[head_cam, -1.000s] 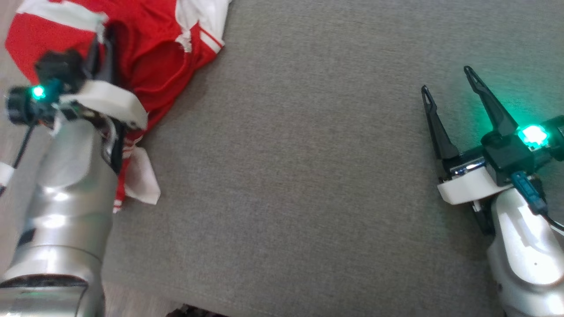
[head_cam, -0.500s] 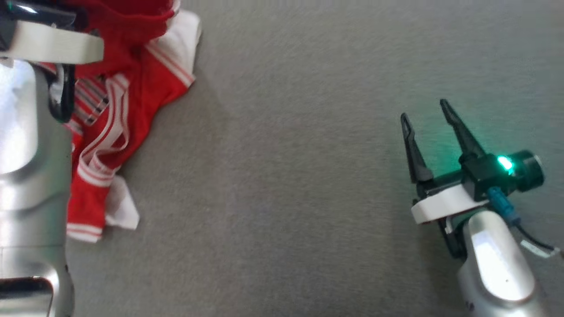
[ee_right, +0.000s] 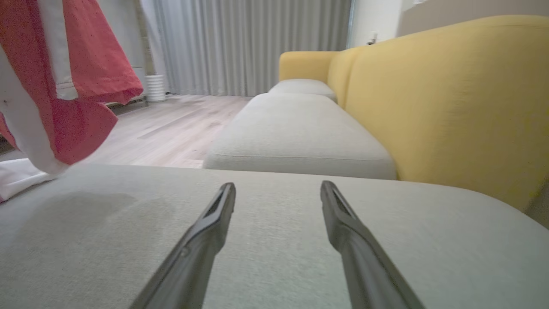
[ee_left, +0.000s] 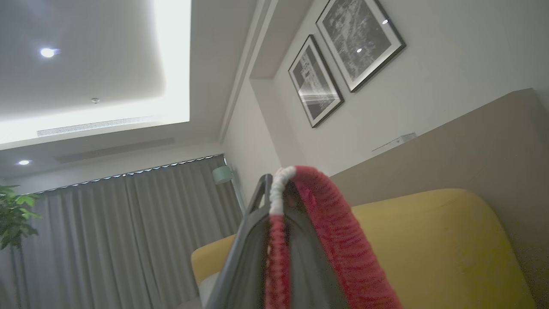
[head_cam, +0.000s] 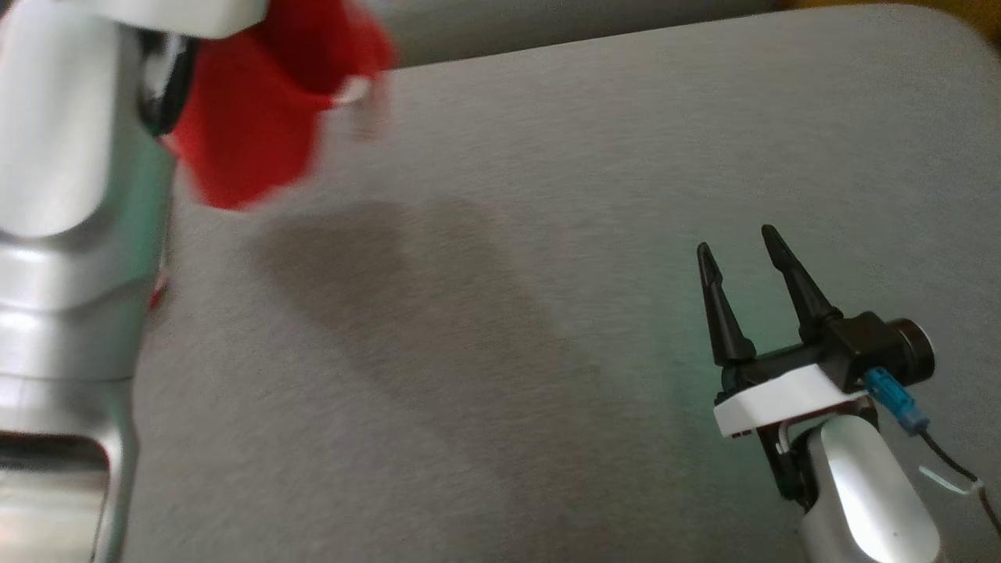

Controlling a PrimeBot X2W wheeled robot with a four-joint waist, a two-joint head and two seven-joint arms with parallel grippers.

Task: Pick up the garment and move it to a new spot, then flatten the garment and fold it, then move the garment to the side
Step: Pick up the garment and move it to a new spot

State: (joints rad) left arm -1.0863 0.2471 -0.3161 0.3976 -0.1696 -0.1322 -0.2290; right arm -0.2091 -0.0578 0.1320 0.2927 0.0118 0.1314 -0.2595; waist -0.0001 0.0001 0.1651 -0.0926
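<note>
**A:** Where to find the garment [head_cam: 258, 133]?

**B:** Up at far left, hanging clear of most of the cushion [head_cam: 508, 352]. Dangles from the left tool [ee_left: 281, 189], clenched on a red-and-white edge folded over the fingertips. Seems to trail onto the cushion's left border at the bottom; hard to say for sure.

**A:** How to expect it to handle?

**B:** Soft, light, limp. Holds no shape; likely to swing, twist and bunch under a single pinch. Could slide out of a narrow pinch if jerked.

**A:** Where to grab?

**B:** At hems, collar or shoulder seams, for the bite of doubled cloth. Probably worth taking a second corner with the right tool [head_cam: 738, 242], to spread before laying flat.

**A:** And the left arm [head_cam: 70, 195]?

**B:** Held high, close to the head camera, forearm near upright, tool aimed up toward the ceiling [ee_left: 85, 64].

**A:** The right?

**B:** Low over the cushion at right, fingers pointing forward and spread wide, gripping nothing, well apart from the cloth.
</note>
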